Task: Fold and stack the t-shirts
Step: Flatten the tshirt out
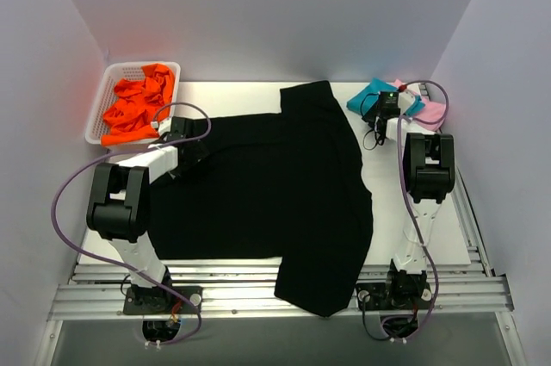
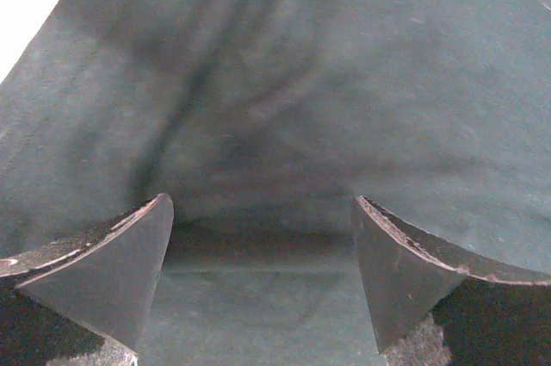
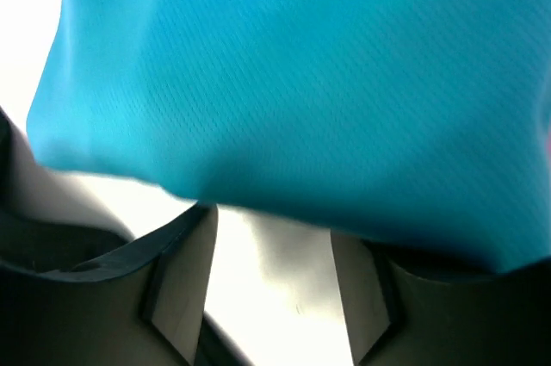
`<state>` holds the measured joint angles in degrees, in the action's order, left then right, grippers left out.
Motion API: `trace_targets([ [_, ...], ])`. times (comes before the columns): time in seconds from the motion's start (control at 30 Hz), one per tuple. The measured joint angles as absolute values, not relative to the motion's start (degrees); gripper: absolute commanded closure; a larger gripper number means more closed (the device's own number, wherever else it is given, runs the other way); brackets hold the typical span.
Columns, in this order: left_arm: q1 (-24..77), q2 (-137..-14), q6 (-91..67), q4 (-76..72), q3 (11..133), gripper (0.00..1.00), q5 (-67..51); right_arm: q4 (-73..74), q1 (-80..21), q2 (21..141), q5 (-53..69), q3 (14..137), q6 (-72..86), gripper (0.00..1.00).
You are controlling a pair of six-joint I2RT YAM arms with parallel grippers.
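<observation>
At the far left corner stands a white plastic basket (image 1: pixel 102 99) with a lattice wall, and inside it lies a crumpled heap of orange cloth (image 1: pixel 138 108).

The black t-shirt (image 1: pixel 275 185) is spread flat across the middle of the white table (image 1: pixel 386 185). It is matte and soft, with one sleeve pointing to the far side, and its lower corner hangs over the near edge onto the metal rails. The teal t-shirt (image 1: pixel 368 95) and the pink t-shirt (image 1: pixel 430 114) lie folded side by side at the far right corner, touching each other.

My left gripper (image 1: pixel 182 135) is over the left part of the black t-shirt. In my left wrist view its dark, wedge-shaped fingers (image 2: pixel 112 271) stand wide apart. The black cloth lies under and ahead of them in shallow wrinkles, and nothing is pinched.

My right gripper (image 1: pixel 385 108) is at the near edge of the teal t-shirt. Its jaws are also apart, with bare table between them. The teal cloth (image 3: pixel 301 82), smooth with a fine weave, is just beyond the tips. I cannot tell if they touch it.
</observation>
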<state>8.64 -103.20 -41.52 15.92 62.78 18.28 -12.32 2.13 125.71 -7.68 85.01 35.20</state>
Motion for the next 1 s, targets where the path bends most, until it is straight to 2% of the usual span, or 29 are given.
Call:
trace_targets([
  [0.23,11.8,-103.2,-36.6,14.3,69.7,0.04,19.3,-10.6,-1.5,116.3,-11.6,76.3,33.0,0.44],
  [0.4,11.8,-99.9,-33.8,13.0,75.5,0.03,19.2,-7.4,-6.0,103.6,-18.3,74.5,31.3,0.45],
  [0.5,11.8,-95.1,-33.5,13.5,75.7,0.03,19.2,-6.9,-7.6,95.9,-20.2,74.0,31.2,0.64],
  [0.53,11.8,-93.3,-33.5,13.7,75.7,0.03,19.2,-7.1,-7.7,93.8,-20.2,73.4,31.3,0.84],
  [0.57,11.8,-91.6,-33.6,13.8,75.5,0.03,19.2,-7.2,-7.7,92.0,-20.1,72.7,31.2,0.97],
  [0.6,11.8,-89.8,-33.8,13.6,74.8,0.03,19.2,-7.6,-7.8,90.9,-19.9,72.0,31.5,1.0],
  [0.8,12.4,-78.3,-35.3,13.8,65.3,0.02,18.5,-8.4,-9.3,96.6,-15.5,68.8,33.4,1.0],
  [1.0,13.6,-76.2,-35.8,14.5,59.4,0.02,17.8,-8.4,-11.8,106.3,-11.6,68.0,34.4,1.0],
])
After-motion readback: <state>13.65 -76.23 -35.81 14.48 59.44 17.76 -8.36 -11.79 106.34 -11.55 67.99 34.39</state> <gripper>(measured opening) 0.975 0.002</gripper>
